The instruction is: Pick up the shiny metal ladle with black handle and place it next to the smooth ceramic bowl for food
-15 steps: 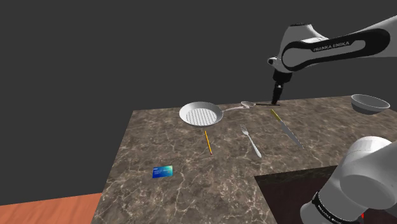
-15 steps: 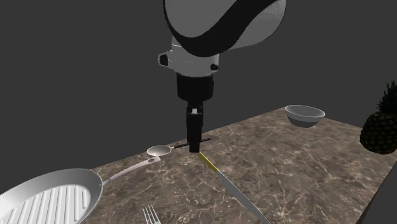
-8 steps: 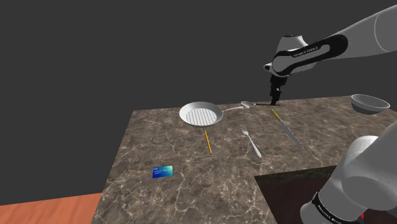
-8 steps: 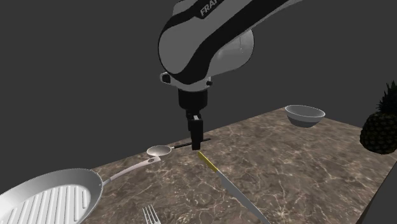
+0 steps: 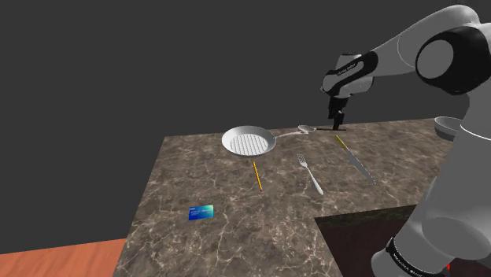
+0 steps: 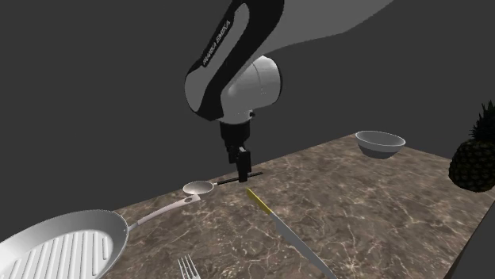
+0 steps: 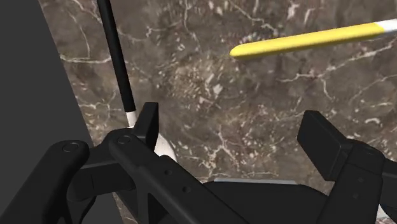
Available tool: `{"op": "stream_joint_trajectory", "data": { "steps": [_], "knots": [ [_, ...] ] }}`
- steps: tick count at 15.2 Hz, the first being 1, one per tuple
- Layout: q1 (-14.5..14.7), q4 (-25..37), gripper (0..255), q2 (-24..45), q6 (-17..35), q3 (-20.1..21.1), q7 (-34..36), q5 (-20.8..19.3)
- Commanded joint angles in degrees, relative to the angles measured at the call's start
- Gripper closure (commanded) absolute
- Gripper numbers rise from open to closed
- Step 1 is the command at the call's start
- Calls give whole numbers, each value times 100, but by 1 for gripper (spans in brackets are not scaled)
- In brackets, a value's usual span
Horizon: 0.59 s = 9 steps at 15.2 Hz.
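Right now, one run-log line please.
phase: pre-grasp | gripper: open | ladle: on counter, unheld | bowl: apart from ladle

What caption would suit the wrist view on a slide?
Open fingers hover over the marbled counter, the black-handled ladle beside one finger and not between them, a yellow-handled knife ahead.

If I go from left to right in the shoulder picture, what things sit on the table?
From the left: blue card → frying pan → fork → yellow-handled knife → bowl.
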Motion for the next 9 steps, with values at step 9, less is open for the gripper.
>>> {"op": "stream_joint_trajectory", "data": {
  "steps": [9],
  "knots": [
    [-1163, 2146, 0, 2417, -32, 688, -2131, 1351]
  ]
}}
